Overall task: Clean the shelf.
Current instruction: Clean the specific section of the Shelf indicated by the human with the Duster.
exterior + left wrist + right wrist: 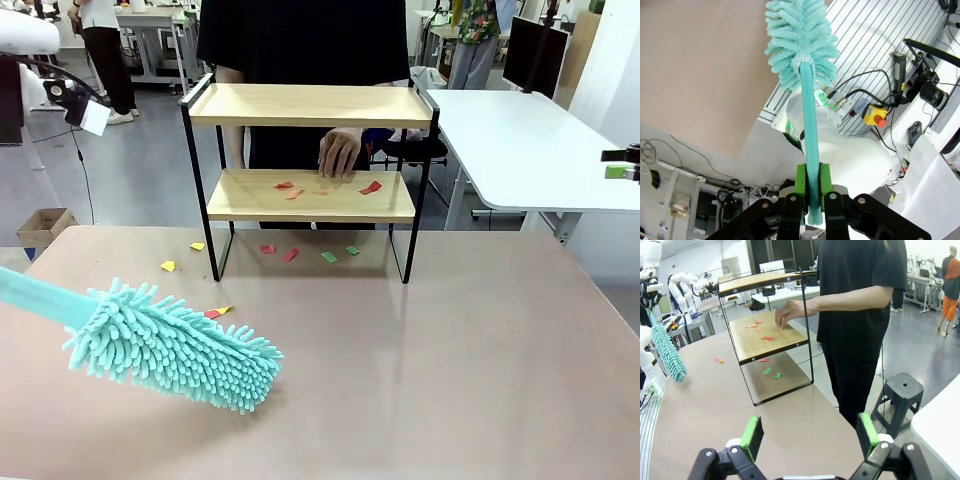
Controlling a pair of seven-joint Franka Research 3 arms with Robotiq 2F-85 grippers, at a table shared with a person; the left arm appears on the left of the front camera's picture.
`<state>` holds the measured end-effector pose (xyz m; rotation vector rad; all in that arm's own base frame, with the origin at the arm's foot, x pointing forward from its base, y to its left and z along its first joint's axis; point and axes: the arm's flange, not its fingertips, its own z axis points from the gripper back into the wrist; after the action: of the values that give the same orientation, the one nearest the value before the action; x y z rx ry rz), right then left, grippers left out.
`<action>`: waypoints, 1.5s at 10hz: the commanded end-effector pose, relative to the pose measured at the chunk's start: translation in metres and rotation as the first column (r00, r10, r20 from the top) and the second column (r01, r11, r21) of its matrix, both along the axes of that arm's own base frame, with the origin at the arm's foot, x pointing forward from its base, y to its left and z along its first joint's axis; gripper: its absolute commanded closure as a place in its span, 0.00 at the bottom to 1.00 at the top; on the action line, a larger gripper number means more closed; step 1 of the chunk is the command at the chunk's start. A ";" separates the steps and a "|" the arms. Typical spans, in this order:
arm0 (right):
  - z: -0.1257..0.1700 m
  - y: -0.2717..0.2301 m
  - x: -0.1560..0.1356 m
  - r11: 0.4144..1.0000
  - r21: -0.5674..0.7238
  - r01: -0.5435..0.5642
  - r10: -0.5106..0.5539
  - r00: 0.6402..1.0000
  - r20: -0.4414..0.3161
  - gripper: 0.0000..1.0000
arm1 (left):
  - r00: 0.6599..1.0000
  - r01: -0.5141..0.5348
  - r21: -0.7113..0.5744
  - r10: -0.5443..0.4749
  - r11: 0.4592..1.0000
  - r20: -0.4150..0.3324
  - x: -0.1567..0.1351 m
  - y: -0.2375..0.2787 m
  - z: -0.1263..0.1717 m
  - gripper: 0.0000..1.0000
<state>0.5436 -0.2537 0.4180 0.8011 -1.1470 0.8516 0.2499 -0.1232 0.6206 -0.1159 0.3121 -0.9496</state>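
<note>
Duster handle off-frame, L edge.

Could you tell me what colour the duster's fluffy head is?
Duster head: turquoise, best in the front view.

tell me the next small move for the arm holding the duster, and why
Probably carry the duster toward the shelf's lower board: the left end effector is shut on its handle, its head is far from the shelf, and paper scraps lie on that board. The person's hand rests there, so go slowly.

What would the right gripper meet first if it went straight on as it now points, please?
The right gripper would likely meet the shelf at its near end; the table before it looks free, though depth is unclear.
</note>
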 end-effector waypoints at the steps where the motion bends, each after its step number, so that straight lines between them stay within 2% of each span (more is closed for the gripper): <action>1: 0.003 0.002 -0.001 1.000 -0.004 -0.005 0.005 1.000 0.002 0.00 | 1.000 -0.018 -0.015 0.018 1.000 0.001 0.000 -0.003 0.003 0.86; 4: 0.003 0.002 -0.001 1.000 -0.004 -0.005 0.005 1.000 0.002 0.00 | 1.000 0.000 0.000 0.000 1.000 0.000 0.000 0.000 0.000 0.86; 5: 0.003 0.002 -0.001 1.000 -0.004 -0.005 0.005 1.000 0.002 0.00 | 0.999 -0.036 -0.067 0.038 0.997 0.018 0.002 -0.007 0.014 0.86; 7: 0.003 0.002 -0.001 1.000 -0.004 -0.005 0.005 1.000 0.002 0.00 | 0.999 0.002 -0.205 0.007 0.979 0.040 0.012 -0.028 0.034 0.86; 9: 0.003 0.002 -0.001 1.000 -0.004 -0.005 0.005 1.000 0.002 0.00 | 0.996 -0.072 -0.300 0.085 0.951 0.029 0.017 -0.067 0.053 0.86; 10: 0.003 0.002 -0.001 1.000 -0.004 -0.005 0.005 1.000 0.002 0.00 | 0.985 -0.150 -0.328 0.168 0.933 0.027 0.013 -0.098 0.060 0.86; 12: 0.003 0.002 -0.001 1.000 -0.004 -0.005 0.005 1.000 0.002 0.00 | 0.918 -0.347 -0.385 0.393 0.855 0.045 0.010 -0.142 0.061 0.86; 14: 0.003 0.002 -0.001 1.000 -0.004 -0.005 0.005 1.000 0.002 0.00 | 0.802 -0.458 -0.411 0.566 0.788 0.191 -0.002 -0.175 0.055 0.86; 15: 0.003 0.002 -0.001 1.000 -0.004 -0.005 0.005 1.000 0.002 0.00 | 0.759 -0.495 -0.426 0.616 0.757 0.211 -0.008 -0.182 0.052 0.86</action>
<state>0.5434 -0.2540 0.4183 0.8005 -1.1474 0.8514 0.2506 -0.3089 0.6839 -0.4183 -0.1678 -0.4606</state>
